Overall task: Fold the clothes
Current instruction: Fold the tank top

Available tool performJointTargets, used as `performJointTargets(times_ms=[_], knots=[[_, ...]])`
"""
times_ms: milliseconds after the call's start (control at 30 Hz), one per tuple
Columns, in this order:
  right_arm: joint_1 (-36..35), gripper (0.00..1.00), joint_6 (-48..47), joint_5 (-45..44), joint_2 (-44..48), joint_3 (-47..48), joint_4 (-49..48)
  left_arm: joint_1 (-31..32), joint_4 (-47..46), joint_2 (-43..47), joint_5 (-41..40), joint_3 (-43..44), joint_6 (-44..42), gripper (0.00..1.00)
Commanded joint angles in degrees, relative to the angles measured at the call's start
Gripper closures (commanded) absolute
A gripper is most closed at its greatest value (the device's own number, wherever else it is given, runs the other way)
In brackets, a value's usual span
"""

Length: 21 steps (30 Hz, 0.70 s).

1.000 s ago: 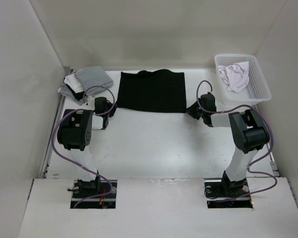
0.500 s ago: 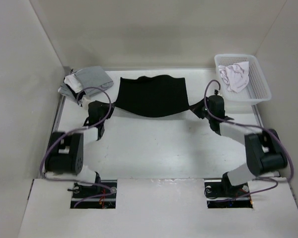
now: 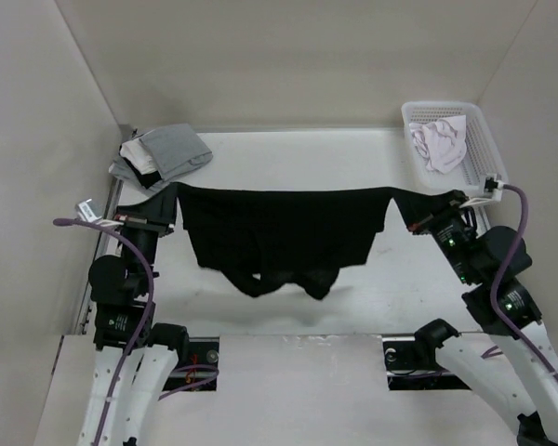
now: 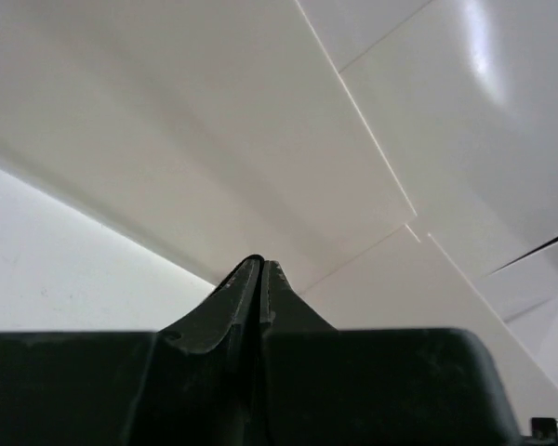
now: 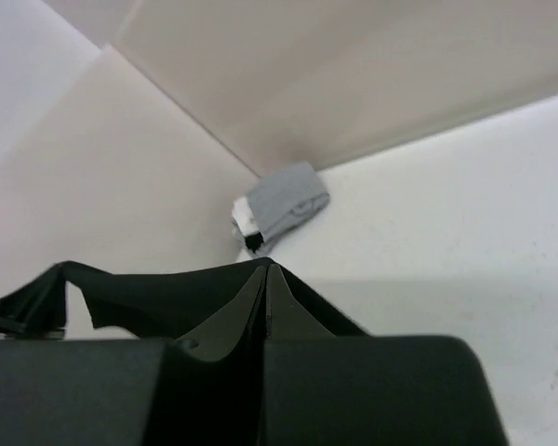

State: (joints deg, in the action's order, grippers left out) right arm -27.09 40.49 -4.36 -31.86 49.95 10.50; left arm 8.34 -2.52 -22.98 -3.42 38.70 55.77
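My left gripper (image 3: pixel 174 194) is clamped on one upper corner of the black top (image 3: pixel 279 232) and my right gripper (image 3: pixel 413 220) is clamped on the other. The garment hangs in the air between them above the white table (image 3: pixel 288 158), with its upper edge pulled nearly straight and its lower part sagging into bunched folds. A white camera mount sticks out beside my left wrist and a second one (image 3: pixel 488 184) beside my right, but any print on them is too small to read. The top's neckline is lost in the dark folds, so I cannot make out anything sewn there. In my left wrist view the fingers are pressed together against bare walls, and the cloth between them is black on black and cannot be told apart. In my right wrist view black fabric runs off leftward from the closed fingers. A grey, white and black garment stack (image 3: pixel 163 153) lies in the far left corner. A white garment (image 3: pixel 439 141) sits crumpled in the white basket (image 3: pixel 486 158) at far right. The overhead frame cuts off my lower right arm.
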Motion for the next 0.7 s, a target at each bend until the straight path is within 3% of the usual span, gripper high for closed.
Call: performJointTargets(times_ms=[0,133,267,367,500,600,667], knots=[[-0.99,0.99,-3.49,-3.73,-3.2,2.43,7.78,0.76,10.44,-2.41,-0.18,-0.46,-2.07,1.0],[2.51,0.99,-2.61,0.74,-12.59,-0.64,-0.02,0.15,5.53,-10.3,-0.45,-3.53,-2.07,1.0],[7.96,0.98,0.02,7.69,-29.27,-0.92,-10.74,-1.18,-5.97,-28.12,-0.18,-4.33,-2.16,1.0],[11.66,0.98,1.34,11.73,-44.56,3.9,-16.64,-1.26,-14.42,-43.85,-0.44,-1.1,-1.37,1.0],[15.62,0.99,2.57,15.95,-62.42,15.23,-18.41,-2.23,-18.65,-61.79,-0.1,8.39,-0.49,1.0],[17.2,1.0,3.63,17.97,-67.63,19.73,-18.07,-3.72,-18.48,-68.41,1.92,13.59,-0.05,1.0],[17.21,1.0,3.72,18.25,-66.42,18.26,-18.67,-4.08,-18.83,-67.99,2.71,13.08,0.57,1.0]])
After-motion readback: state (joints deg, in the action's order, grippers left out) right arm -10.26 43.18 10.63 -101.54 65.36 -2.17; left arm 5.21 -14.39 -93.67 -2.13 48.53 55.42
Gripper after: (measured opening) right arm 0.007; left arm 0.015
